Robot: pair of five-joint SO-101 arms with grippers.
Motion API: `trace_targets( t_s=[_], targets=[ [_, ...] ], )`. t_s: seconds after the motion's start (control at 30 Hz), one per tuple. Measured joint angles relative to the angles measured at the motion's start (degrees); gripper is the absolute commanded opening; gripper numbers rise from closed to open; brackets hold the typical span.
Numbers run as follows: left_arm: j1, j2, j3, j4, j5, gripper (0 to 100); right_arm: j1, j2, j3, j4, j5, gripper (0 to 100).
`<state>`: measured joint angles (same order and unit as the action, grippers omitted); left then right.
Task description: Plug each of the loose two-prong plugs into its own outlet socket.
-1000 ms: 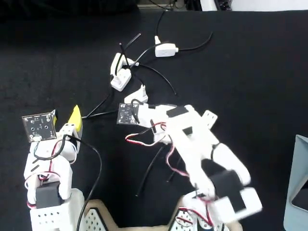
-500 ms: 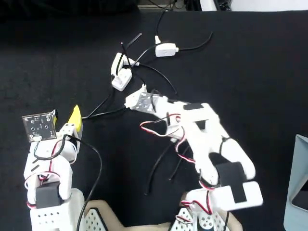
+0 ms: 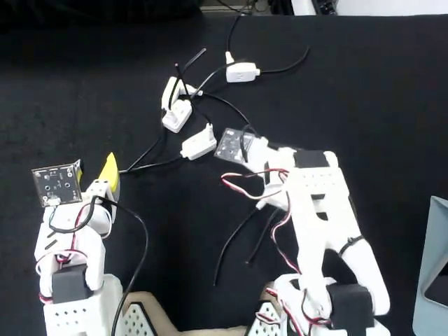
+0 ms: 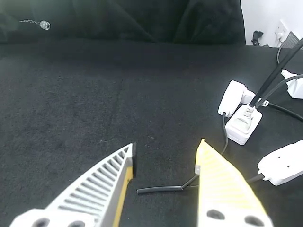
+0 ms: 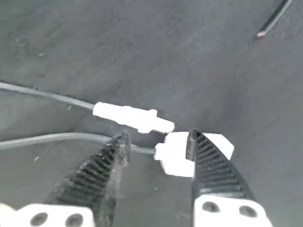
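My right gripper is open and hangs low over the black cloth. A loose white plug on a grey cable lies just beyond its fingertips. A white socket block with its own cable sits between the two fingers. My left gripper is open and holds nothing; its yellow finger is at the near left of the table. Beyond it stand a pair of white socket blocks with black cables, and another white block lies to the side. From above, the right arm stands beside a white block.
Another white plug block with black cables lies at the far middle, and a pair of blocks is left of it. Loose black cables trail across the middle. A grey-blue container stands at the right edge.
The right arm has swung to the right, uncovering the white block in the middle. The left arm has not moved.
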<state>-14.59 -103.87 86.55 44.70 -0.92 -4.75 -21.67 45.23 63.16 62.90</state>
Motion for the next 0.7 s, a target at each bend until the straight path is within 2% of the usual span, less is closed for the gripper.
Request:
trace_targets(
  t_s=[0.13,0.43,0.7],
  targets=[
    [0.0,0.0,0.0,0.0,0.0,22,-3.25,-0.18,1.14,1.58,0.62,19.7],
    [0.0,0.0,0.0,0.0,0.0,22,-5.01,-0.18,6.24,-5.27,17.32,19.4],
    [0.0,0.0,0.0,0.0,0.0,22,-5.01,5.98,2.81,-2.37,19.43,19.4]
  ],
)
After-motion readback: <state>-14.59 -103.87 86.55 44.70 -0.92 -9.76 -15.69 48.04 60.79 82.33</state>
